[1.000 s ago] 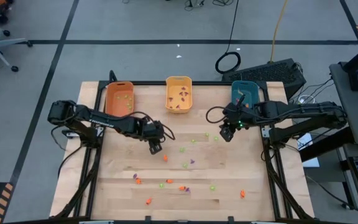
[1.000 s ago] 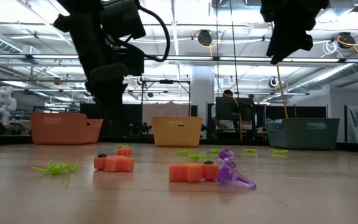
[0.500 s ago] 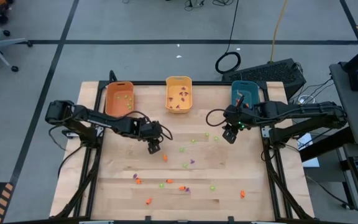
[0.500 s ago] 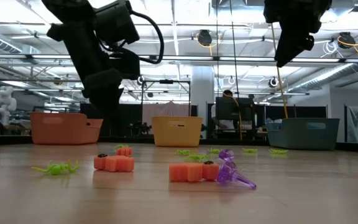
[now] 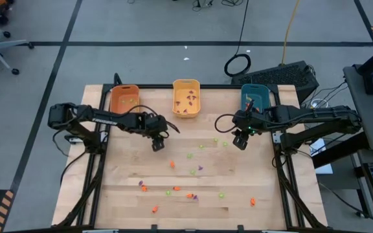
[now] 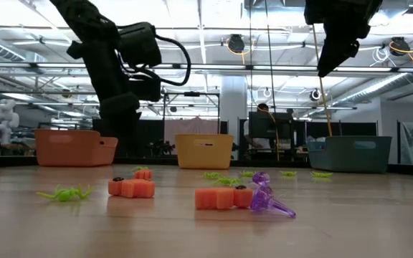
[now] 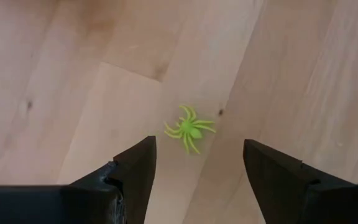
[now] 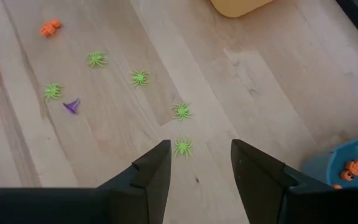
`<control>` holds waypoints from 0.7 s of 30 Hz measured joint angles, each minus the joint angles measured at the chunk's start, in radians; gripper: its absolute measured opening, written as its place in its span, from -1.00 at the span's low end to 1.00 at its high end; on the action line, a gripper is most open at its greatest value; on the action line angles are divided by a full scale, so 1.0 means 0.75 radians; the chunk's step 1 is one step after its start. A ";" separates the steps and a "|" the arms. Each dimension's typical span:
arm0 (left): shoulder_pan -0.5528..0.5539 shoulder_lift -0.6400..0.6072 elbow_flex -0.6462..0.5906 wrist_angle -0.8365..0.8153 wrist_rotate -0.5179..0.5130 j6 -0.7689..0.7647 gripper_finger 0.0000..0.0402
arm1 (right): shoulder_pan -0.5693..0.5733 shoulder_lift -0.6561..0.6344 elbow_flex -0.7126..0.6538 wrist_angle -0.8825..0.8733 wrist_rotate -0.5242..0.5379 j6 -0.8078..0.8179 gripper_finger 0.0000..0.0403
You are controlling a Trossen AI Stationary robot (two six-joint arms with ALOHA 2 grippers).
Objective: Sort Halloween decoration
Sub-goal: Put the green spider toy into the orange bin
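The Halloween decoration lies scattered on the wooden table (image 5: 122,194): tiny orange (image 5: 171,164), light green (image 5: 190,155) and purple (image 5: 201,167) trinkets. My left gripper (image 5: 157,145) hangs open, pointing steeply down, above one green spider (image 7: 190,129) that lies flat on the wood ahead of its fingertips (image 7: 197,168). My right gripper (image 5: 240,141) hovers open, higher up, in front of the teal bin (image 5: 256,100). A green spider (image 8: 182,147) shows on the table far below its fingers (image 8: 197,165), with four more (image 8: 181,111) (image 8: 140,78) beyond it.
Three bins line the far edge: orange (image 5: 124,102), yellow (image 5: 186,97) and teal, each holding a few trinkets. More orange pieces (image 6: 131,188) (image 6: 221,198), a purple one (image 6: 267,201) and a green spider (image 6: 67,193) lie near the front edge.
My left gripper has moved toward the table's far edge and a little toward the left, sinking slightly. My right gripper has stayed in place and rolled a little about its own pointing line.
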 joint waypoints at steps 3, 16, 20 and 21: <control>0.027 0.022 0.000 0.003 0.035 0.038 0.12 | 0.000 0.000 0.000 0.000 0.001 0.000 -0.23; 0.047 0.133 0.001 0.013 0.038 0.041 -0.19 | 0.000 0.000 0.000 0.000 0.002 0.045 -0.23; 0.047 0.158 0.004 0.046 0.063 0.042 -0.24 | 0.000 0.000 0.000 0.000 0.001 0.045 -0.23; 0.047 0.159 0.004 0.051 0.067 0.041 -0.26 | 0.000 0.000 0.000 0.000 0.002 0.045 -0.23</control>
